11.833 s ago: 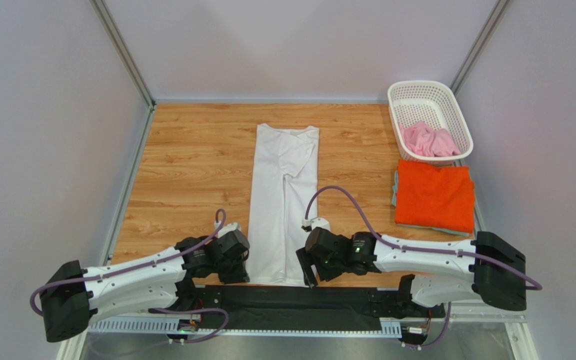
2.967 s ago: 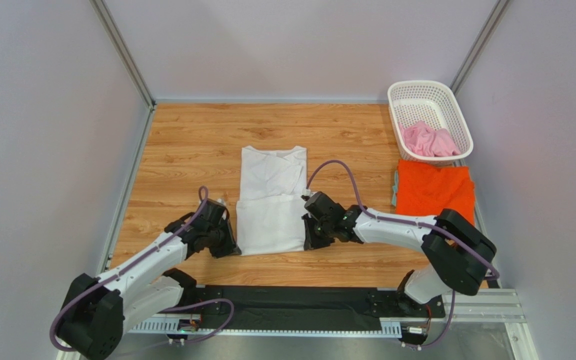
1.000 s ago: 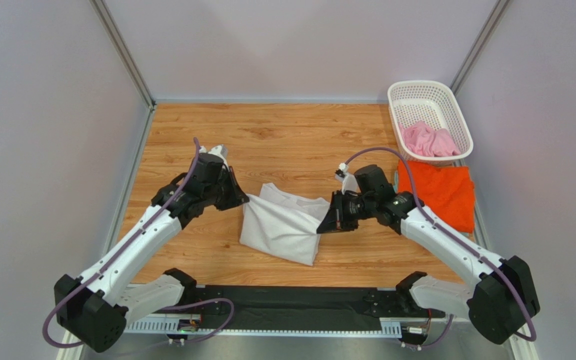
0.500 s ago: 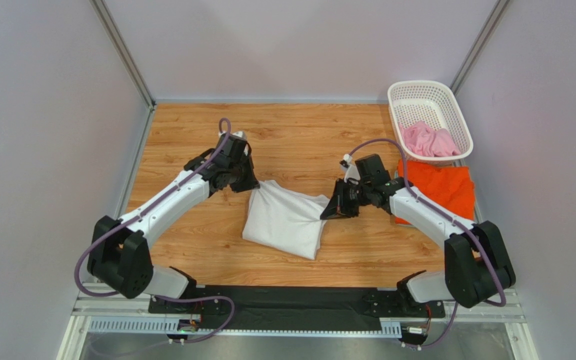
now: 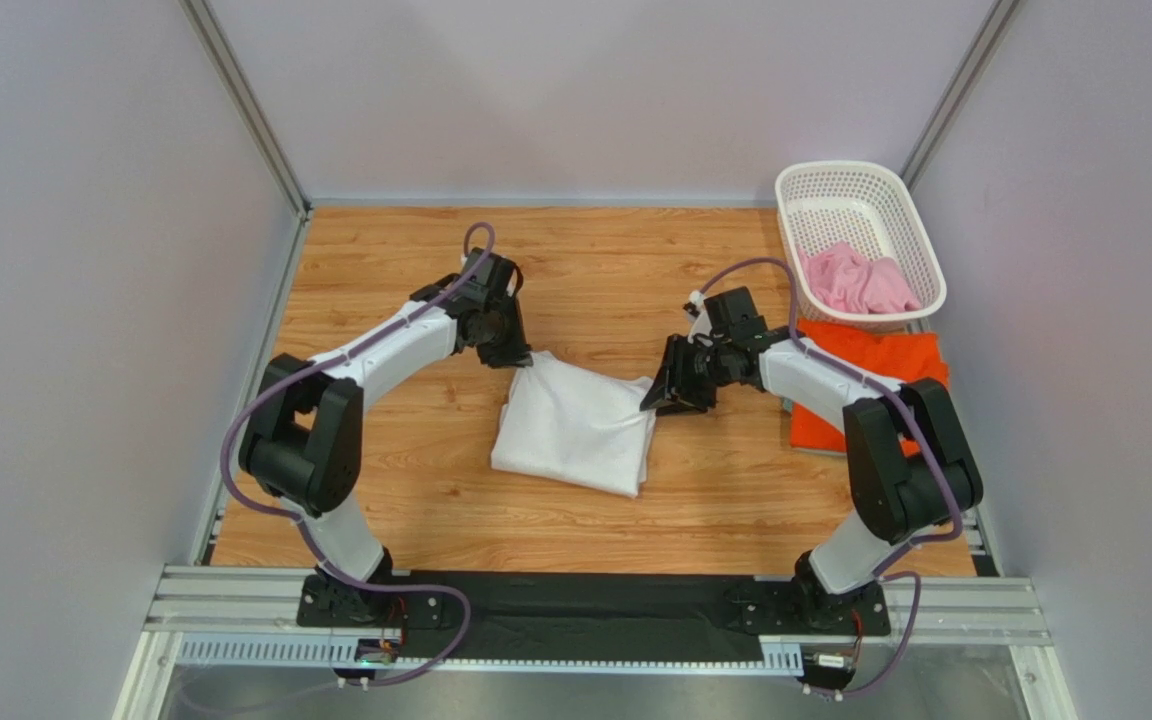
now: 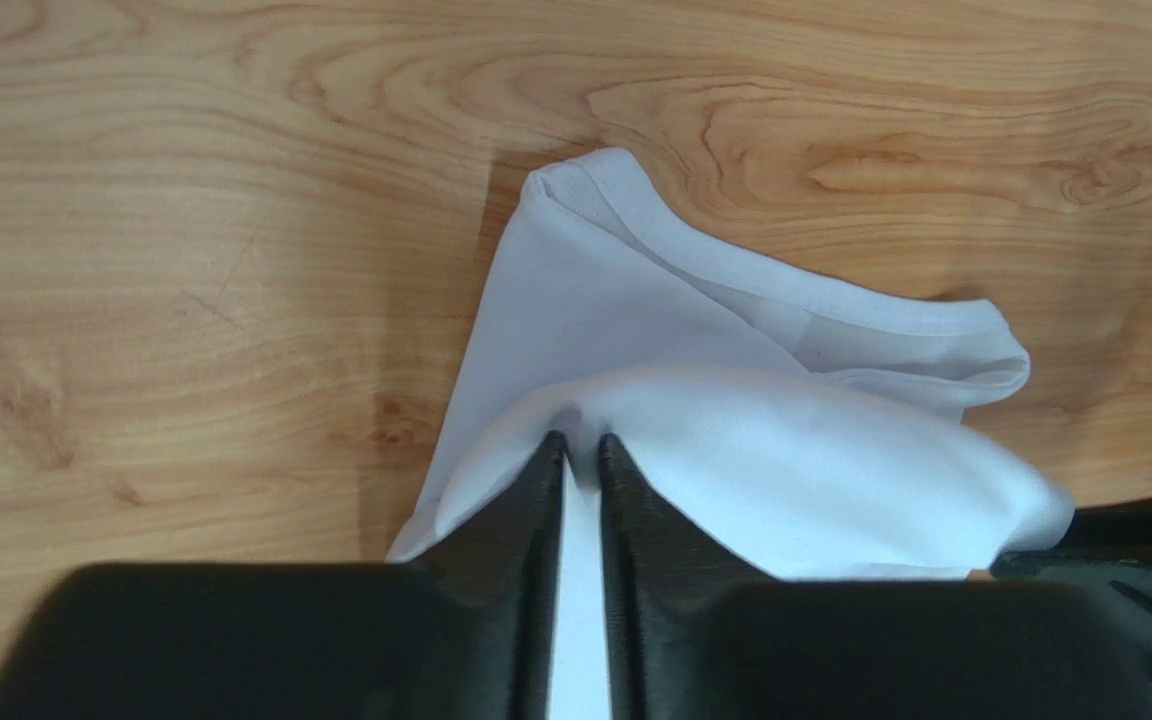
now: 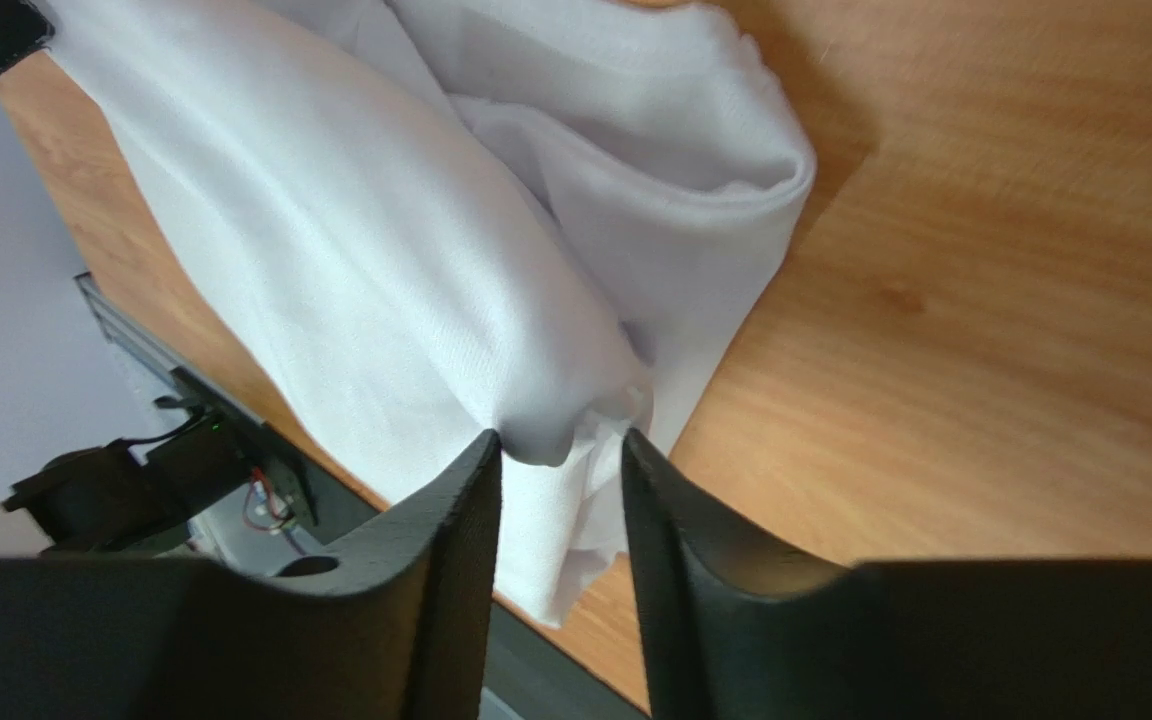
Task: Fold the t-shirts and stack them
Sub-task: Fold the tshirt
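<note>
The white t-shirt point(image 5: 575, 435) lies folded in the middle of the wooden table, its far edge raised. My left gripper point(image 5: 524, 360) pinches its far left corner; in the left wrist view the gripper point(image 6: 579, 444) is closed on a ridge of the white cloth point(image 6: 717, 345). My right gripper point(image 5: 654, 402) is at the far right corner; in the right wrist view the gripper point(image 7: 561, 443) has its jaws slightly apart with a bunch of white cloth point(image 7: 387, 225) between them. The orange t-shirt point(image 5: 905, 357) lies folded at the right. The pink t-shirt point(image 5: 853, 281) sits crumpled in the basket.
The white lattice basket point(image 5: 850, 170) stands at the far right corner, just beyond the orange shirt. My right arm crosses over the orange shirt's near left part. Grey walls close in the table on the left, far and right sides.
Both grippers have moved farther from the bases, carrying the white shirt's held edge with them. The shirt has shifted slightly away and lies flatter.
</note>
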Controlling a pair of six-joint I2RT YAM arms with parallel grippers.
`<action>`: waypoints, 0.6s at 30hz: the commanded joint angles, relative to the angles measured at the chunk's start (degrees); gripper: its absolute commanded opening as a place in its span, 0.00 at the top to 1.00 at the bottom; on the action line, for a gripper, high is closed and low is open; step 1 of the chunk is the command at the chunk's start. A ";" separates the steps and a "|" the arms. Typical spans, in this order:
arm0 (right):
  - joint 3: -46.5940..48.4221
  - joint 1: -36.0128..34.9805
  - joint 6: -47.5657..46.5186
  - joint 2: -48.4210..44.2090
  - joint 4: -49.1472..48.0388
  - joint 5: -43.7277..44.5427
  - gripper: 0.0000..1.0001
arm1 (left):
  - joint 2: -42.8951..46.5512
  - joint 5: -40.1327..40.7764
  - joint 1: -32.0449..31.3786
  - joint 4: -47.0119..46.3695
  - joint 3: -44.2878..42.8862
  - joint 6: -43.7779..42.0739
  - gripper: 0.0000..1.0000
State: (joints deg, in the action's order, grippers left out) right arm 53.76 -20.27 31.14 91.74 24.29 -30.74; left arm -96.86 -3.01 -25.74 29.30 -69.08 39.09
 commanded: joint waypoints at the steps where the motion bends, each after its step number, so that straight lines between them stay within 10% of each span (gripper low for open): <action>1: 3.89 0.94 -1.08 1.68 -1.97 4.02 0.60 | -2.10 -2.35 0.51 -2.40 -3.95 -2.17 0.73; 7: 5.83 0.85 -1.43 -2.61 -1.71 4.73 0.32 | -1.50 -4.46 0.51 -1.53 -5.72 -2.62 0.10; 9: 4.87 0.15 -1.52 -5.34 -1.53 3.15 0.00 | 0.43 -5.78 0.51 -1.53 -4.75 -2.35 0.08; 18: 0.12 -8.02 0.15 -12.55 -4.34 -0.63 0.00 | 7.91 -9.73 -2.47 -2.66 -0.01 -1.91 0.01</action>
State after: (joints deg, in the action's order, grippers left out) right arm 55.20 -26.24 30.28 80.29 22.57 -29.47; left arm -91.96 -9.74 -26.59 28.45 -69.76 37.34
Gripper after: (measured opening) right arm 0.998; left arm 0.985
